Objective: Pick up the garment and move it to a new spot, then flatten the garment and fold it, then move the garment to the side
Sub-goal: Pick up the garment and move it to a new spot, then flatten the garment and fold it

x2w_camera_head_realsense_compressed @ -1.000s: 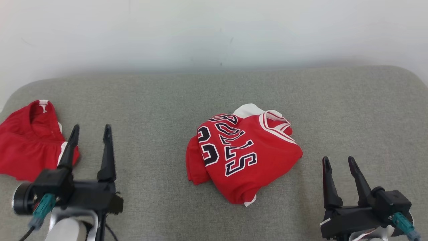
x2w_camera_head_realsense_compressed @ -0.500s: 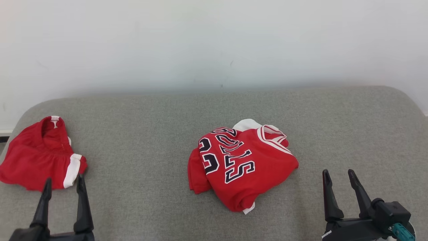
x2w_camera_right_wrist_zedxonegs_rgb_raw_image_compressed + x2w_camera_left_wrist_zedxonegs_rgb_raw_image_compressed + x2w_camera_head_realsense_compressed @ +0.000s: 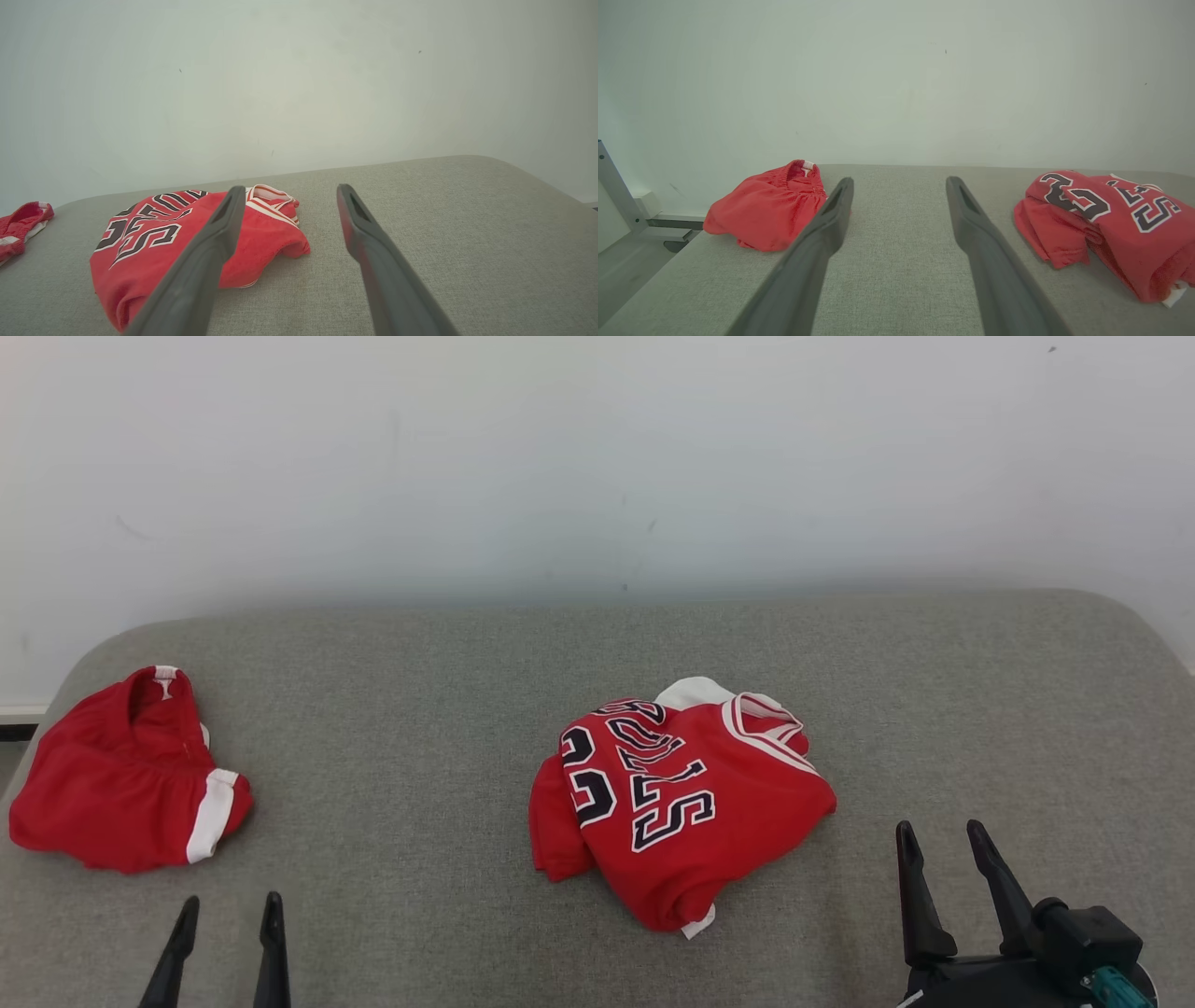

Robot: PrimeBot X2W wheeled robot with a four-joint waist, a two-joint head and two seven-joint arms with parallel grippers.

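A red jersey with black-and-white lettering and white trim lies bunched up in the middle of the grey cushioned surface. It also appears at the right of the left wrist view and at the left of the right wrist view. My left gripper stands open at the bottom left, holding nothing, well left of the jersey. My right gripper stands open at the bottom right, just right of the jersey and apart from it. Both wrist views show bare, spread fingers.
Red shorts with white trim lie crumpled at the surface's far left edge, also visible in the left wrist view. A pale wall rises behind. A grey metal frame stands off the left edge.
The head camera has tilted up, so everything sits lower in view. My left gripper has drawn back from beside the shorts toward the bottom edge. Both garments lie as before.
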